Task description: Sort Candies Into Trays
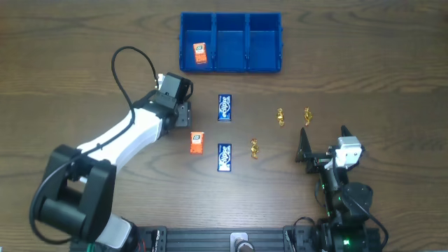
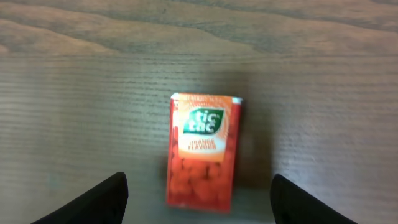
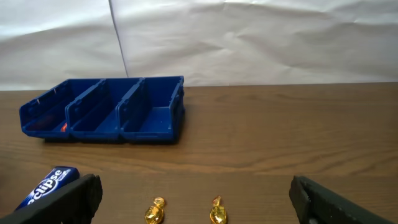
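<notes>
Pick step: left gripper (image 2: 199,188), jaws apart, hangs over the orange box (image 2: 202,152) on the table (image 1: 392,77) — next, lower, clamp, carry to the tray (image 1: 231,71) — right gripper (image 1: 324,142) also spread

The left arm (image 1: 122,136) stretches from its near-left base toward the middle, the left gripper (image 1: 185,115) pointing down at a slant with fingers (image 2: 99,202) spread wide, while the right arm (image 1: 339,183) sits folded by its near-right base, the right gripper (image 1: 324,145) level, facing far, fingers likewise apart.
</notes>
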Motion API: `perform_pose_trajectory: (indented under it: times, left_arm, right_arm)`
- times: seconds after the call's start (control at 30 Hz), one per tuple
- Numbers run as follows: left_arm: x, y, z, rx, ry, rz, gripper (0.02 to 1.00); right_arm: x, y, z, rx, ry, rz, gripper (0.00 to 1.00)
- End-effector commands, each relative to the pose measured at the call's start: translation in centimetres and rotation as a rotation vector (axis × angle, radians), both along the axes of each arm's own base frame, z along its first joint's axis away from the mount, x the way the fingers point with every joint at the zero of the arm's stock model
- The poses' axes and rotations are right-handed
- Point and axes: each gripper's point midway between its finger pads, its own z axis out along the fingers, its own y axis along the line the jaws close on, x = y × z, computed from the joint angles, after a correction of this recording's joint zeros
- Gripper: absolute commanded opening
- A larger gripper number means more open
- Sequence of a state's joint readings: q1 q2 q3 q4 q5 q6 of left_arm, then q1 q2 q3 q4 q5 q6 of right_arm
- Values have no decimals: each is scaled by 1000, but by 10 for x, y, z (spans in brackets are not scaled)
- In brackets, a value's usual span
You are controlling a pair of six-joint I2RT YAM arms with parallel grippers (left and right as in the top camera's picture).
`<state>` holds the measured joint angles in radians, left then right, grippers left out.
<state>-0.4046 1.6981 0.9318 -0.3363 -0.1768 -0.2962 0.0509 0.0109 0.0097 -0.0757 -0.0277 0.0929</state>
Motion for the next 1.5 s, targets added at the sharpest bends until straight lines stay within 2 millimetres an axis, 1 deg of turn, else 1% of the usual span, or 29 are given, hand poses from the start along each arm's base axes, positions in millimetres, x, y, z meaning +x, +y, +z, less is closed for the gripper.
perform_pose_trajectory:
  times: [0.03,0.3,0.37,0.43,0.53,0.63,0.77,0.83,0.9,0.93,1.03,1.07,1.1,1.13,1.17,1.23,1.27,1.33,1.37,1.43,1.5]
  left_arm:
    - [9,-1,-12,-56,20,9,741]
    - [13,-3,-27,-73,41,-12,730]
    - [12,-3,-29,-74,46,-13,682]
    - [12,-3,-29,-73,50,-14,612]
    - [12,-3,-29,-73,49,-13,454]
    - [12,-3,-29,-72,49,-13,367]
    - [13,-3,-28,-78,45,-9,336]
    - [15,-5,-22,-88,42,-6,332]
    - [18,-8,-5,-98,49,6,329]
    - [19,-10,8,-98,51,6,327]
    - [36,-19,64,-94,-5,15,325]
    - [41,-23,79,-95,-30,13,325]
    - [50,-31,104,-99,-74,2,329]
    - [56,-36,119,-102,-103,-4,327]
    - [65,-45,142,-106,-152,-14,329]
    - [80,-57,175,-113,-236,-24,323]
    - [86,-62,186,-118,-262,-28,323]
    - [100,-68,199,-133,-295,-32,323]
    - [106,-71,202,-136,-304,-32,323]
    - [122,-75,202,-135,-314,-30,327]
    - [135,-77,196,-130,-308,-28,332]
  right_arm:
    - [0,-1,-1,-12,0,-2,998]
    - [0,-1,-1,-12,0,-2,1000]
    - [0,-1,-1,-12,0,-2,998]
    - [0,-1,-1,-12,0,-2,998]
    - [0,-1,-1,-12,0,-3,1000]
    - [0,-1,-1,-12,0,-2,998]
    - [0,-1,-1,-12,0,-2,1000]
    - [0,-1,-1,-12,0,-2,998]
    - [0,-1,-1,-12,0,-2,998]
    - [0,-1,-1,-12,0,-2,998]
    - [0,-1,-1,-12,0,-2,1000]
    - [0,-1,-1,-12,0,-2,1000]
    - [0,-1,-1,-12,0,-2,1000]
    - [0,-1,-1,-12,0,-2,1000]
    - [0,-1,-1,-12,0,-2,1000]
    - [0,-1,-1,-12,0,-2,1000]
    - [0,-1,-1,-12,0,-2,998]
    - [0,-1,-1,-12,0,-2,1000]
    - [0,-1,-1,-12,0,-2,998]
    - [0,-1,-1,-12,0,-2,998]
    - [0,-1,-1,-12,0,-2,998]
